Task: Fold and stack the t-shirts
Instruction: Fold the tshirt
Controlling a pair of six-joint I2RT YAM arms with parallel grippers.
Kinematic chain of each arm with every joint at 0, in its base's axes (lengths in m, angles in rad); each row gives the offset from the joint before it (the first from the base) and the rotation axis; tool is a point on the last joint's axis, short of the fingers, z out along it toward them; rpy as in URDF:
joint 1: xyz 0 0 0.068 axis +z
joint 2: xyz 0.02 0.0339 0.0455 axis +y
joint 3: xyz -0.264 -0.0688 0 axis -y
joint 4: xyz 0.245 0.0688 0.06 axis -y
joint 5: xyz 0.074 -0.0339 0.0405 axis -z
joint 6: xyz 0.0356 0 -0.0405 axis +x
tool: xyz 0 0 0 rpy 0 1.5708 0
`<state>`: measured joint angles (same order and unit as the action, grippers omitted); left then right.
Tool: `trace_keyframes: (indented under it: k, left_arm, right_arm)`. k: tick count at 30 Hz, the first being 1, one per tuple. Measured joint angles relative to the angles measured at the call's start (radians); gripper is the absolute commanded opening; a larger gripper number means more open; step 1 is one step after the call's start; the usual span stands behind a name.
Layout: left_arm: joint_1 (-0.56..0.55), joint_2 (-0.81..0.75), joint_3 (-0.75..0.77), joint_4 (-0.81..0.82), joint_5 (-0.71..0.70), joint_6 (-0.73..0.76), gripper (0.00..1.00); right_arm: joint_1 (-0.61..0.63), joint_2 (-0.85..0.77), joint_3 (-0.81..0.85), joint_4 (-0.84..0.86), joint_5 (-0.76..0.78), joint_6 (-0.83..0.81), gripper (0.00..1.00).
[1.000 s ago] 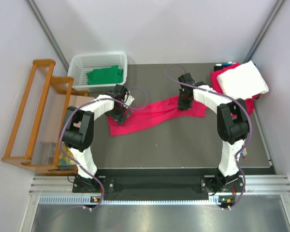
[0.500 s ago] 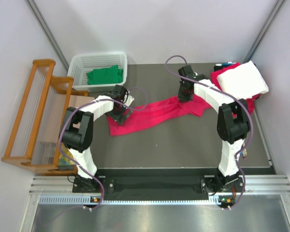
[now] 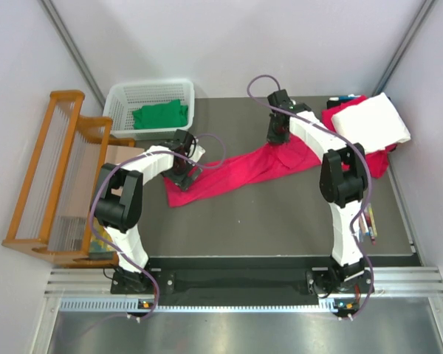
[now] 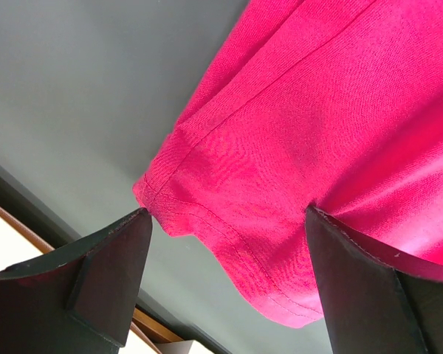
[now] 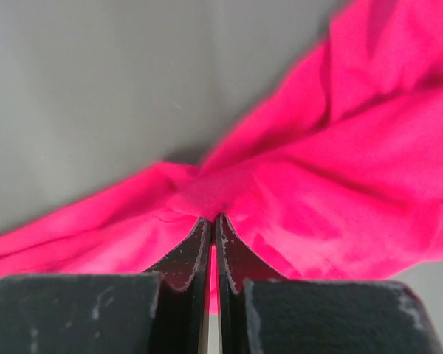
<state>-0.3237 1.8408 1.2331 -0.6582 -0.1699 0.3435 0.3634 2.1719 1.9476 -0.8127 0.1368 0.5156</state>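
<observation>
A crimson-pink t-shirt (image 3: 229, 173) lies stretched in a crumpled band across the dark mat. My right gripper (image 3: 276, 139) is shut on a bunched fold near its right end; in the right wrist view the fingers (image 5: 184, 254) pinch the cloth (image 5: 340, 184) at their tips. My left gripper (image 3: 183, 171) hangs open over the shirt's left end, and its hem corner (image 4: 229, 251) lies between the spread fingers (image 4: 111, 273). A green t-shirt (image 3: 160, 114) sits in the basket. A folded white t-shirt (image 3: 371, 122) rests on more crimson cloth (image 3: 334, 118) at the back right.
The white lattice basket (image 3: 125, 96) stands at the back left of the mat. A wooden rack (image 3: 52, 177) is beside the left arm. Coloured pens (image 3: 369, 225) lie near the mat's right edge, and more pens (image 3: 343, 98) behind the white shirt.
My right gripper has shut on the crimson-pink shirt and moved toward the back of the mat, dragging the shirt's right end with it. The left arm has stayed put.
</observation>
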Motion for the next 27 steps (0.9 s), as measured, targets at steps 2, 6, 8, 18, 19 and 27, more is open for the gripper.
trace_keyframes:
  k: [2, 6, 8, 18, 19, 27]
  left_arm:
    - [0.0, 0.0, 0.0, 0.0, 0.0, 0.002, 0.89]
    - [0.0, 0.0, 0.0, 0.0, 0.0, 0.004, 0.88]
    - [0.0, 0.0, 0.001, -0.003, 0.0, 0.005, 0.88]
    - [0.0, 0.0, 0.001, -0.007, -0.003, 0.008, 0.88]
    - [0.0, 0.0, 0.001, -0.007, -0.003, 0.008, 0.88]
    - [0.0, 0.0, 0.001, -0.007, -0.003, 0.014, 0.88]
  right_arm:
    - [0.0, -0.009, -0.076, 0.021, 0.0, 0.0, 0.17]
    - [-0.005, -0.014, -0.246, 0.035, -0.007, 0.001, 0.25]
    - [-0.009, -0.033, -0.267, 0.055, -0.014, 0.001, 0.39]
    - [-0.043, -0.117, -0.331, 0.065, -0.06, 0.0, 0.79]
    - [-0.053, -0.145, -0.34, 0.064, -0.068, 0.0, 0.83]
    - [-0.132, -0.35, -0.43, 0.099, -0.177, -0.003, 0.9]
